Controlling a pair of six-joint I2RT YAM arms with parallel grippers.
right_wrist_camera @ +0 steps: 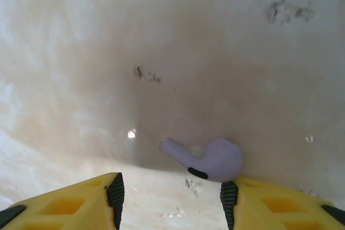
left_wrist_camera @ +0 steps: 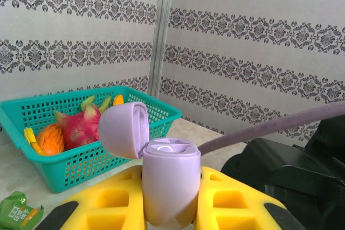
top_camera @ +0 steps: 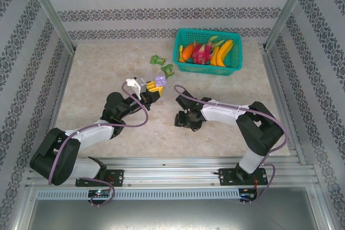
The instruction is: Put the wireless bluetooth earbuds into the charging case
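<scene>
Two arms at work over a pale tabletop point(top_camera: 102, 79), as I watch from the remote station. The left end effector point(left_wrist_camera: 170, 203) is clamped on the body of the purple charging case point(left_wrist_camera: 170, 179). It holds the case upright with the lid hinged back, which I read as presenting the open wells so an earbud can be dropped in from above. In the overhead view the same case point(top_camera: 160, 79) sits at the tip of the left end effector point(top_camera: 152, 86), raised towards the middle of the tabletop.

The right end effector point(right_wrist_camera: 172, 192) is low over the surface, its jaws parted and gripping nothing. A purple earbud point(right_wrist_camera: 207, 158) lies flat just ahead, stem pointing left, and its rounded body appears to touch one black pad point(right_wrist_camera: 228, 197). That looks to me like a line-up for a pick.

The wrist angle on the case is too shallow to tell whether either well is already filled. The overhead view shows the right end effector point(top_camera: 183, 118) from above, and the earbud beneath it cannot be made out. A teal fruit basket point(top_camera: 237, 60) and a green wrapper point(top_camera: 157, 59) lie beyond, well apart from the work.
</scene>
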